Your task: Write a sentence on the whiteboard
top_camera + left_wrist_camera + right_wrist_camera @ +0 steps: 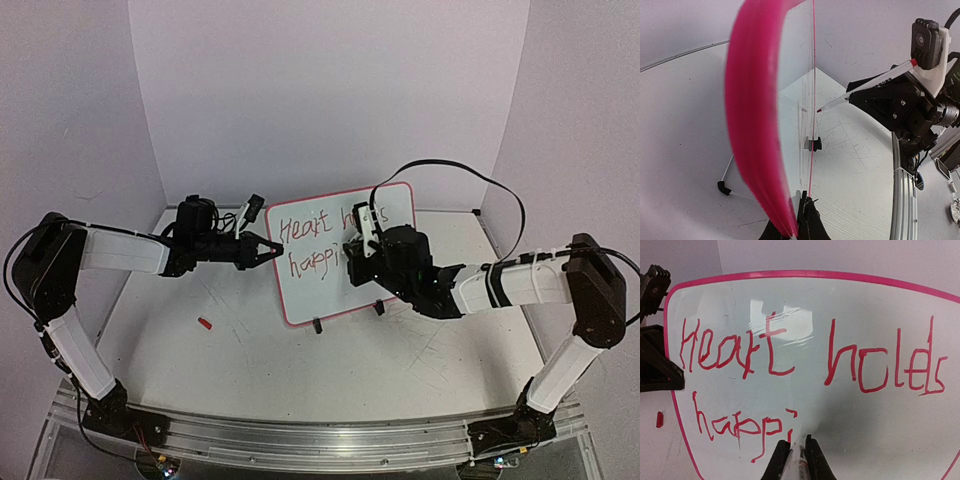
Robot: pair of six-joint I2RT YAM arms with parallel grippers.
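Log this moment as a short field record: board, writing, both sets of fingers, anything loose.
board: whiteboard upright on the table, on black clip feet
writing: red, "Heart holds" above "happi"
left fingers: shut on the whiteboard's left edge
right fingers: shut on a marker, tip by the board face
loose: small red piece on the table, left of the board
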